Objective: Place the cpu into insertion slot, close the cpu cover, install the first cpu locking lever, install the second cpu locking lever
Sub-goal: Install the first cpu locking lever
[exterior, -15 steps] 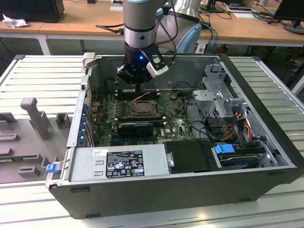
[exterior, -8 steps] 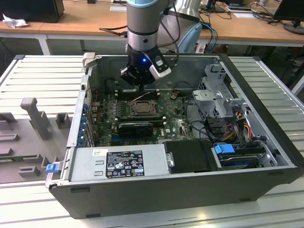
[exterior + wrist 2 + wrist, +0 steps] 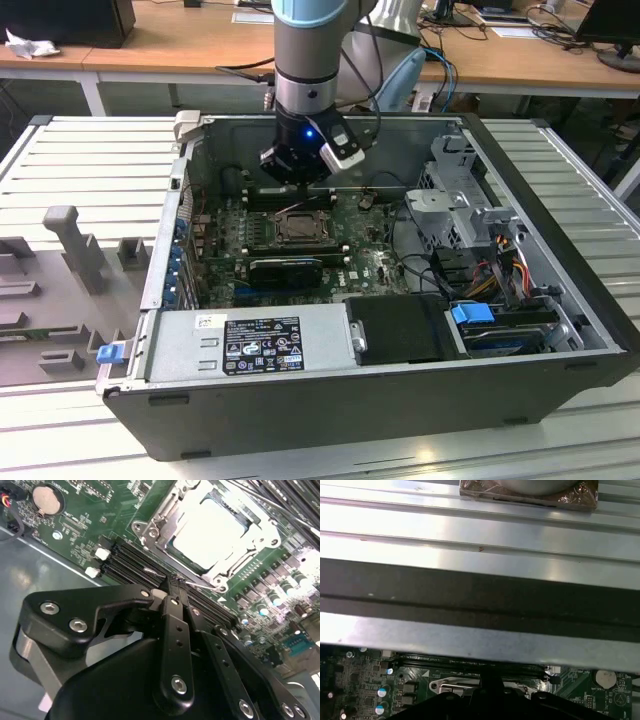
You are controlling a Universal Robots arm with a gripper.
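The cpu (image 3: 210, 532) lies in the insertion slot (image 3: 300, 228), its pale metal face bright. The silvery cpu cover (image 3: 167, 522) lies flat around it as a frame. A thin locking lever (image 3: 200, 584) runs along the socket's edge next to the long black memory slots (image 3: 125, 555). My gripper (image 3: 175, 582) is shut, its black fingers pressed together, with the tip at this lever rod. In the exterior view the gripper (image 3: 298, 183) hangs just behind the socket inside the open computer case. In the first wrist view the gripper (image 3: 490, 680) sits low over the board.
The case's metal wall (image 3: 470, 595) stands close behind the gripper. A power supply (image 3: 250, 345) lines the front. The drive cage (image 3: 460, 190) and cables fill the exterior view's right. A coin battery (image 3: 46, 500) sits on the green board.
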